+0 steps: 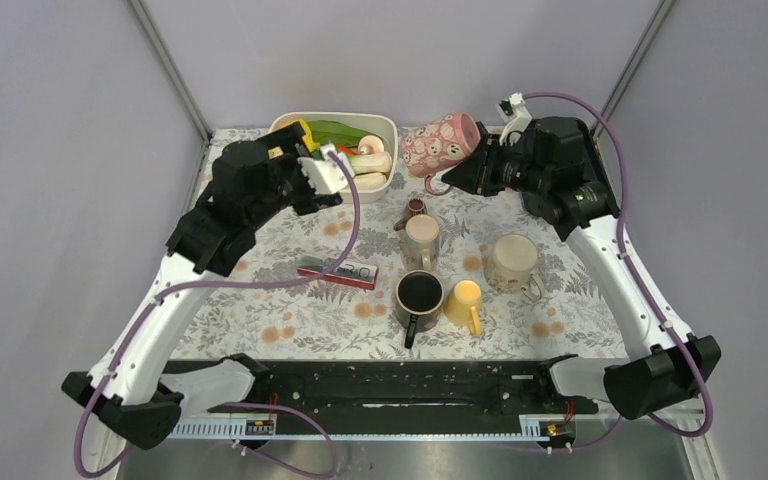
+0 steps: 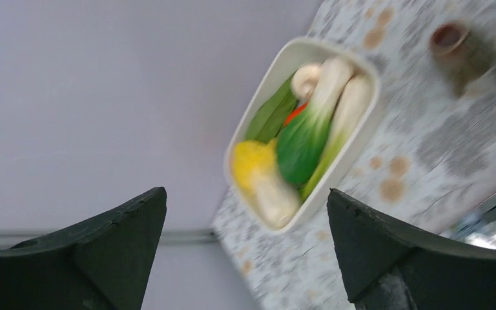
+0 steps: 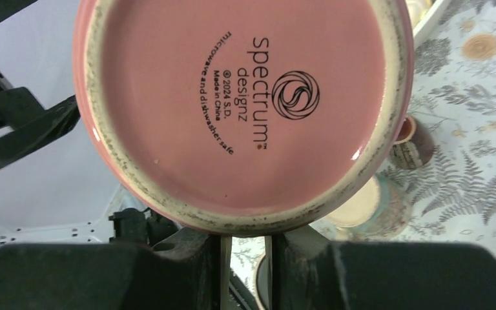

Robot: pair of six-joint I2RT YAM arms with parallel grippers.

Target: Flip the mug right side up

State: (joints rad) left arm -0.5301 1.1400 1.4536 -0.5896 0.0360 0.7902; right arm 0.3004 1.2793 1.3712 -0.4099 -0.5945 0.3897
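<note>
The pink patterned mug (image 1: pixel 438 140) hangs in the air at the back of the table, lying on its side with its handle pointing down. My right gripper (image 1: pixel 468 168) is shut on the mug's handle. In the right wrist view the mug's pink base (image 3: pixel 245 103) fills the frame just above my right gripper (image 3: pixel 248 258); the exact contact is hidden. My left gripper (image 1: pixel 332 170) hovers open over the white bowl, and in its wrist view the left gripper (image 2: pixel 245 191) holds nothing.
A white bowl (image 1: pixel 388 122) of toy vegetables stands at the back left. In mid-table stand a small brown cup (image 1: pixel 415 208), a beige mug (image 1: pixel 421 240), a black mug (image 1: pixel 419 293), a yellow mug (image 1: pixel 463 300) and a floral cream mug (image 1: pixel 513 262). A red-and-black box (image 1: pixel 338 271) lies to their left.
</note>
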